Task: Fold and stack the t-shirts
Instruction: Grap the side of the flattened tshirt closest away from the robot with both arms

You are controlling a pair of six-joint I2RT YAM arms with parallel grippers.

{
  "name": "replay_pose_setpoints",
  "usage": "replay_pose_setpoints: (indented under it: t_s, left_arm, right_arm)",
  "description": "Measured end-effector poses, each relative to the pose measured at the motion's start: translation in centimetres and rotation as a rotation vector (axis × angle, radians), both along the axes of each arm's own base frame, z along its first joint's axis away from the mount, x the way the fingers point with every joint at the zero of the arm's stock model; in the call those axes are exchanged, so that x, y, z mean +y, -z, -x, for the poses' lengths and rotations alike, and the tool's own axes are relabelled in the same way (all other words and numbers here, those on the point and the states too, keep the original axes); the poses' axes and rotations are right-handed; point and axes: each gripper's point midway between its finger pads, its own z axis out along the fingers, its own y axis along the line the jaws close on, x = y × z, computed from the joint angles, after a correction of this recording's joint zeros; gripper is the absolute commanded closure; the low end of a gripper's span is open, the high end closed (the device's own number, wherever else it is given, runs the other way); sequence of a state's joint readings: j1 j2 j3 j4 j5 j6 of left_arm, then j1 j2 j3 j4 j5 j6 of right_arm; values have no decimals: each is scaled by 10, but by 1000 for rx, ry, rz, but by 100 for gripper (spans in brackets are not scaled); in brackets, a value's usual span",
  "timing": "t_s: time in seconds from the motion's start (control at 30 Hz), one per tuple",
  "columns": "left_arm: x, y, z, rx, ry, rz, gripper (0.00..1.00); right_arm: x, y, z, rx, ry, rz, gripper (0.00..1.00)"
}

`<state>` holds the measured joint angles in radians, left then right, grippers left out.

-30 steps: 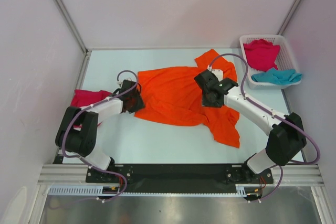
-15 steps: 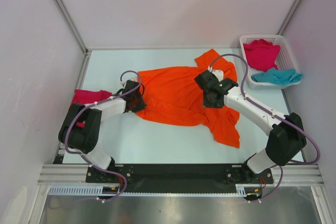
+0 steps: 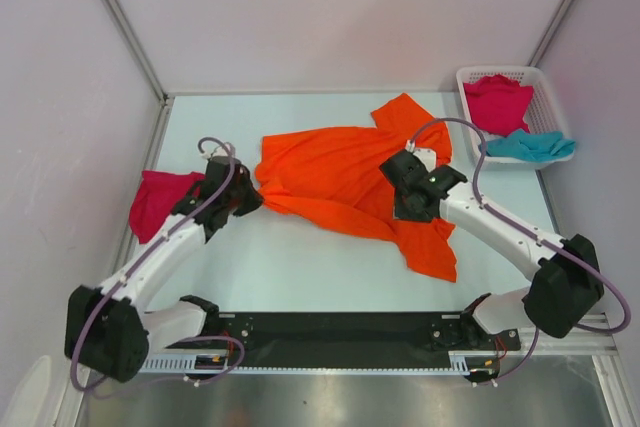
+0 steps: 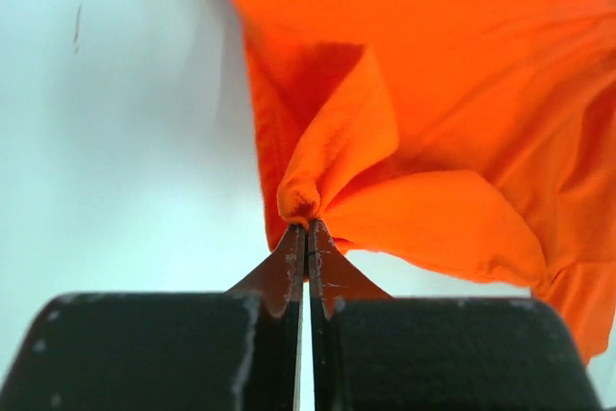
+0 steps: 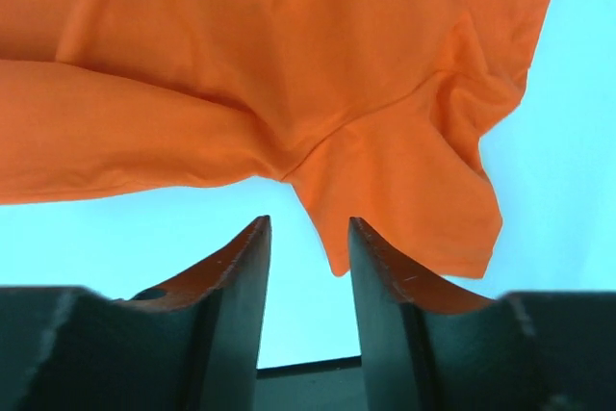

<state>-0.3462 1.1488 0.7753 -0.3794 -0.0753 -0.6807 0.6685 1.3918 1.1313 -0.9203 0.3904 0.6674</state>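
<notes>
An orange t-shirt lies spread and rumpled across the middle of the table. My left gripper is at its left edge. In the left wrist view that gripper is shut on a bunched fold of the orange t-shirt. My right gripper hovers over the shirt's right side. In the right wrist view it is open, and a corner of the orange cloth hangs between the fingers, untouched. A magenta t-shirt lies at the table's left edge.
A white lattice basket stands at the back right, holding a magenta t-shirt and a teal t-shirt. Side walls close in the table on both sides. Bare pale table shows in front of the orange shirt.
My left gripper has shut on the orange shirt's left edge and drawn back slightly to the left, its elbow swinging down and out. The right gripper has shifted a little right and nearer.
</notes>
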Motion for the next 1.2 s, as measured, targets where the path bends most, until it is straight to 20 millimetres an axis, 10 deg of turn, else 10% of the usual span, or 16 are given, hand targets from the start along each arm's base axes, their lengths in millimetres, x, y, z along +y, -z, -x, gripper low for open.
replay_pose_setpoints:
  t_s: [0.33, 0.7, 1.2]
  left_arm:
    - [23, 37, 77, 103, 2, -8, 97]
    - [22, 35, 91, 119, 4, 26, 96]
    - [24, 17, 109, 119, -87, 126, 94]
  right_arm:
    - [-16, -8, 35, 5, 47, -33, 46]
    - [-38, 22, 80, 111, 132, -9, 46]
    - [-66, 10, 101, 89, 263, 14, 45]
